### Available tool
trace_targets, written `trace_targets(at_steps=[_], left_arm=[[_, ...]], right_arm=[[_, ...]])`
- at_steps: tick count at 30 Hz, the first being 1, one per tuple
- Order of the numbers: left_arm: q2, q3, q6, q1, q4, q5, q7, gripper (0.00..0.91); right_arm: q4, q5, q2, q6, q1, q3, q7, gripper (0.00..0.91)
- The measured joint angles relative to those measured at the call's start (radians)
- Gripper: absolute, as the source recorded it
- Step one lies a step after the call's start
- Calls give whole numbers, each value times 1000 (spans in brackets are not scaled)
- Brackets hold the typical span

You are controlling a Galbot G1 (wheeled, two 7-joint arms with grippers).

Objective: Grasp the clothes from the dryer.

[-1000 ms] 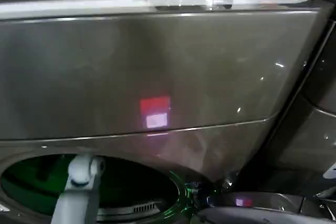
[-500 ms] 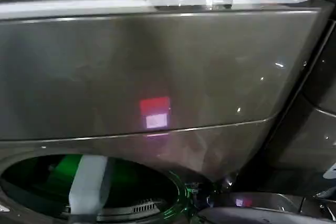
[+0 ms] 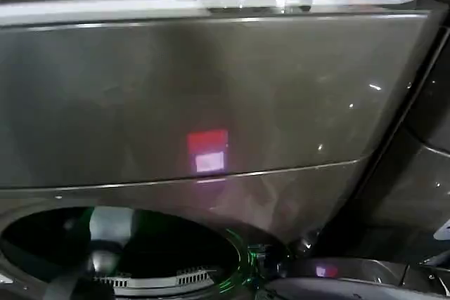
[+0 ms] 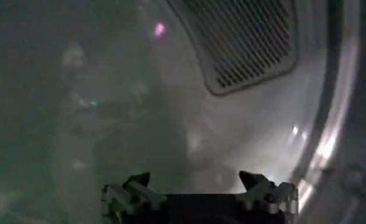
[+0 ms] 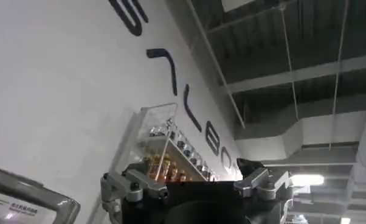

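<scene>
Your left gripper (image 4: pixel 198 182) sits inside the dryer (image 3: pixel 211 103) drum with fingers apart and nothing between them, ready to close once the clothes, which I cannot make out, lie ahead, while your right gripper (image 5: pixel 195 179), also spread and empty, points up toward the ceiling, parked.

Bronze-grey dryer (image 3: pixel 211 96), red-and-pink reflection on its panel, green glow along the porthole rim. Inside, a pale grey drum wall with a dark slatted vent (image 4: pixel 244 42). Black left claw (image 4: pixel 198 182); black right claw (image 5: pixel 195 179).

Dim and hazy inside the dryer (image 3: pixel 211 103), green glow in its opening, pink-red reflection and glare streaks on its front. Bright ceiling lamps behind the right gripper (image 5: pixel 195 173).
</scene>
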Motion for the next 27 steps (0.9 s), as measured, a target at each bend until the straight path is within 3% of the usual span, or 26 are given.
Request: trace_targets(at_steps=[14,22,25,27], left_arm=[[-18,106,-101,-101,149,496,212,907],[-61,146,-94,-133,231,603,232,876],[-70,161,-92,-138,253,613,242,205],[-72,166,-92,-139,260,616,247,0]], right_arm=[[13,-11,18,2,4,-7,-1,907],[12,-14,23,4,4,-7,-3,907],[12,-14,23,5,4,-6,-3,907],[12,-14,24,5,4,-6,-3,907]])
